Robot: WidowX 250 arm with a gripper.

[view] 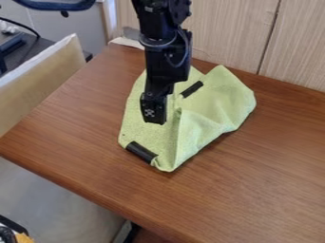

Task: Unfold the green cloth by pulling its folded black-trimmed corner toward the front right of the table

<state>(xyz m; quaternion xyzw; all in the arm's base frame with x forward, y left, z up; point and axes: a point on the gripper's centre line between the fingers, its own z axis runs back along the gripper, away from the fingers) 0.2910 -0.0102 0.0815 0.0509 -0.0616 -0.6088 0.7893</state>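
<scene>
The brown worktop point(254, 185) spreads around the rumpled green cloth point(219, 102), which looks light, limp and best pinched at its raised fold. The end effector point(156, 120) is over the cloth; whether open or clamped, I cannot tell. A black strip point(141, 151), probably slicker, crosses the cloth's near edge.

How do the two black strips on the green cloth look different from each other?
The near strip looks broader than the far strip. The near strip slants down to the right, while the far strip slants up to the right. Both are black and sit on the green cloth.
</scene>
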